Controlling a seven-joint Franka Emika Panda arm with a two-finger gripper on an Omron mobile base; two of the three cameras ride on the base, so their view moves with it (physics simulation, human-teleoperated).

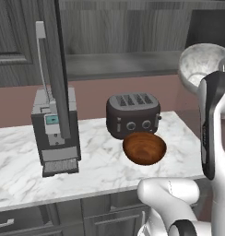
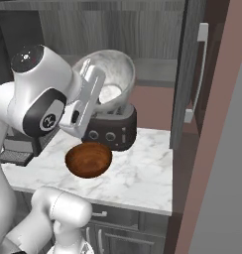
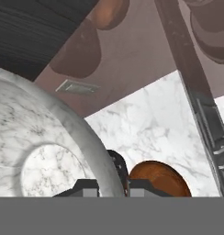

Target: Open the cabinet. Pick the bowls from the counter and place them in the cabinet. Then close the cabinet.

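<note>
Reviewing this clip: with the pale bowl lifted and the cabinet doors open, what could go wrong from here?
1. The gripper pinches the pale bowl by its rim alone, tilted on its side, so it might slip or swing.
2. The open cabinet door stands close beside the raised bowl; a clip seems possible.
3. If dropped, it could strike the toaster or brown bowl below.

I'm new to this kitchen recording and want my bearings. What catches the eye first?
The pale marbled bowl, clamped at its rim by the gripper and held high above the black toaster. Below it, the reddish-brown bowl sits on the marble counter in front of the toaster.
</note>
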